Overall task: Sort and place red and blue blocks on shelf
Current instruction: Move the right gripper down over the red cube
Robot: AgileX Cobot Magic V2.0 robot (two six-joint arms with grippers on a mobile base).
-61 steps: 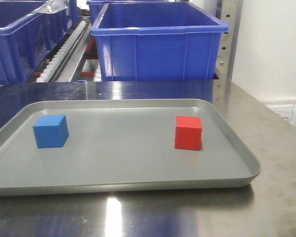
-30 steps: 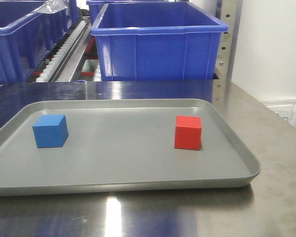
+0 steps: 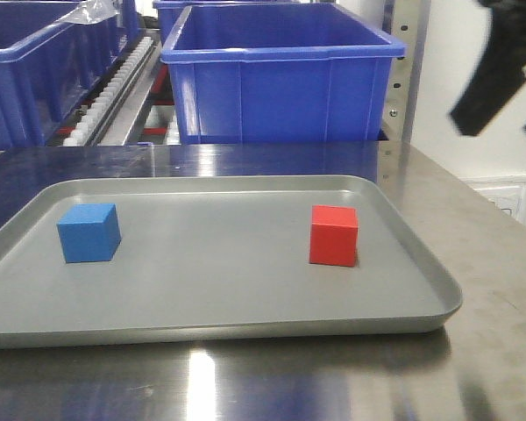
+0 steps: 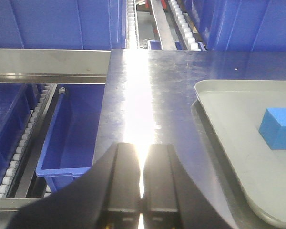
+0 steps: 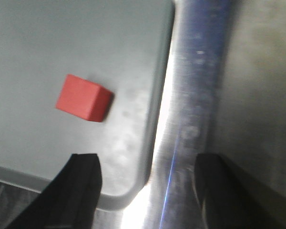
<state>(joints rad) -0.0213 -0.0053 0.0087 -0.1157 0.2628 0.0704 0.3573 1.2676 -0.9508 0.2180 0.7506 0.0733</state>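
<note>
Left gripper (image 4: 142, 149), as I saw it: two matte black, flat-faced fingers (image 4: 125, 181) widening into a black body. Right gripper (image 5: 148, 171): black, blunt-tipped. From the front, my right arm (image 3: 495, 74) was a blurred black shape.

This is looking like a warehouse or industrial stockroom. Big blue plastic crates (image 3: 280, 83) are sitting in a steel rack (image 3: 409, 61) w/ roller lanes (image 3: 114, 83) running btwn them, and another crate (image 4: 71, 138) is sitting on rollers on a lower tier. A brushed stainless table (image 3: 473, 228) is standing in front, reflecting bright light, w/ a plain white wall (image 3: 473, 162) & socket (image 3: 508, 200) beside it.
</note>
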